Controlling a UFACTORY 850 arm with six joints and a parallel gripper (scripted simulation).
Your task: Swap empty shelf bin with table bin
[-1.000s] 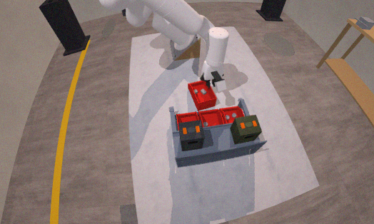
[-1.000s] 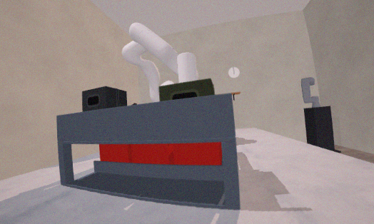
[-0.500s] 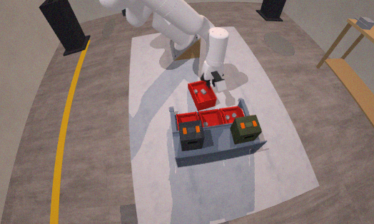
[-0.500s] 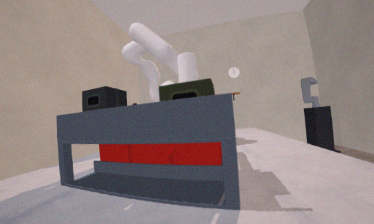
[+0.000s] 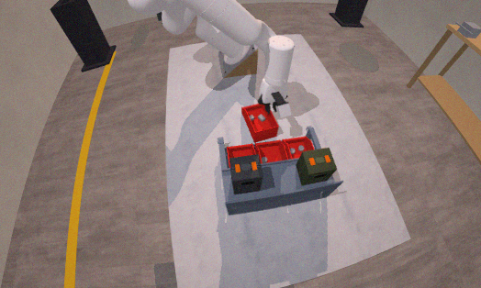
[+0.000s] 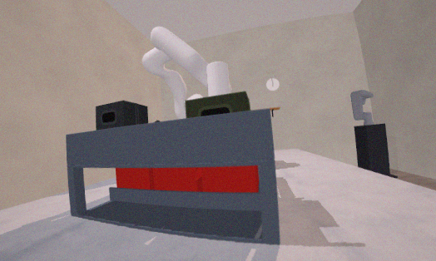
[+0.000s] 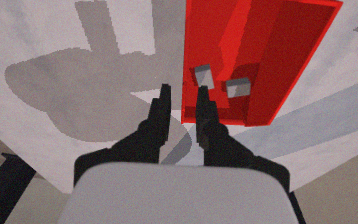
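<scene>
A red open bin (image 5: 260,121) (image 7: 265,55) stands on the white table top in front of the shelf, with two grey parts (image 7: 203,76) (image 7: 238,87) in it. My gripper (image 5: 267,107) (image 7: 184,97) is just over the bin's right side wall. It is partly open, with one finger outside the wall and one inside, and it grips nothing. The grey shelf (image 5: 283,193) (image 6: 173,141) holds three red bins (image 5: 271,150) (image 6: 185,179) side by side. The right one (image 5: 298,147) shows grey parts. I cannot tell which of the others is empty.
A black box (image 5: 246,174) (image 6: 121,114) and a green box (image 5: 316,166) (image 6: 217,105) stand on the shelf's top board, over the bins' rear ends. A wooden rack (image 5: 462,115) stands off to the right. Black posts (image 5: 83,34) stand on the floor.
</scene>
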